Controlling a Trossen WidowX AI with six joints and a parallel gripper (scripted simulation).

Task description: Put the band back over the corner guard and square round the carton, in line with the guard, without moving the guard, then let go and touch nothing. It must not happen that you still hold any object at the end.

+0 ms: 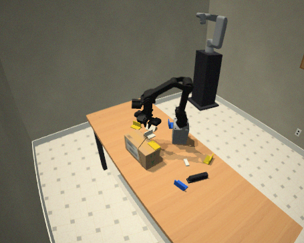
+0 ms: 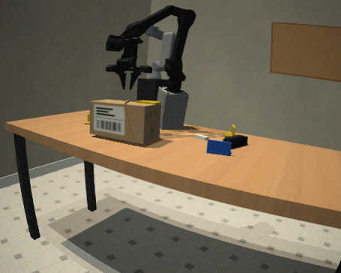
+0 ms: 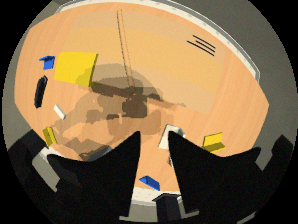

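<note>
The brown carton point(image 1: 141, 150) lies on the wooden table and also shows in the exterior view point(image 2: 125, 121). A yellow corner guard point(image 1: 154, 145) sits on its top edge nearest the arm's base; the wrist view shows it at the left point(image 3: 75, 67). The thin band point(image 2: 128, 120) runs slanted across the carton's side and top, apart from the guard, and appears as a thin line in the wrist view point(image 3: 123, 43). My gripper point(image 2: 127, 84) hangs above the carton top, pointing down. Its fingers stand narrowly apart with nothing between them.
The grey arm base point(image 1: 180, 135) stands behind the carton. Loose pieces lie on the table: a yellow guard point(image 1: 135, 125), white blocks point(image 1: 150, 133), a blue piece point(image 1: 170, 123), another yellow guard point(image 1: 208, 158), a white piece point(image 1: 186, 162), a black bar point(image 1: 197, 177) and a blue guard point(image 1: 180, 184).
</note>
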